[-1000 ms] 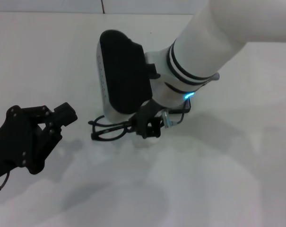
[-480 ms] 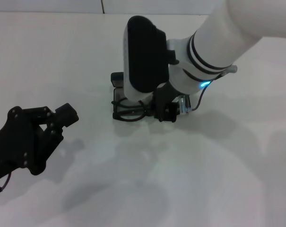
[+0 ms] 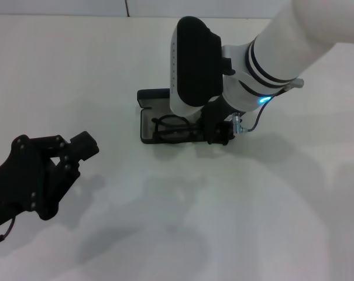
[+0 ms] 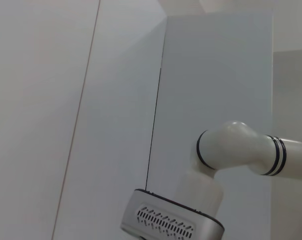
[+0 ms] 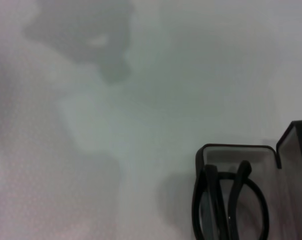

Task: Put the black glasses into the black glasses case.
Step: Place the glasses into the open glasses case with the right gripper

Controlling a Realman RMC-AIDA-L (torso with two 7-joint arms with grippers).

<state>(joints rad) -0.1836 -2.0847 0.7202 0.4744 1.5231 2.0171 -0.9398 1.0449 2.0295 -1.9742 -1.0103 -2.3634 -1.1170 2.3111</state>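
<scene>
While the right claw [image 3: 219, 132] seems closed on the glasses [image 3: 175, 129], they sit over the open case [image 3: 146, 120] tray; released askew, a temple may catch the rim. Left claw [image 3: 77, 149] waits nearly shut, well apart above the counter [image 3: 253, 222].

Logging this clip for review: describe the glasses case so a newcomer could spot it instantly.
On the white table, look under the white right arm, whose end effector is down at the spot. The black glasses case lies open there, a long, shallow tray with rounded corners. It alone holds the black glasses; the left end effector hovers apart.
</scene>
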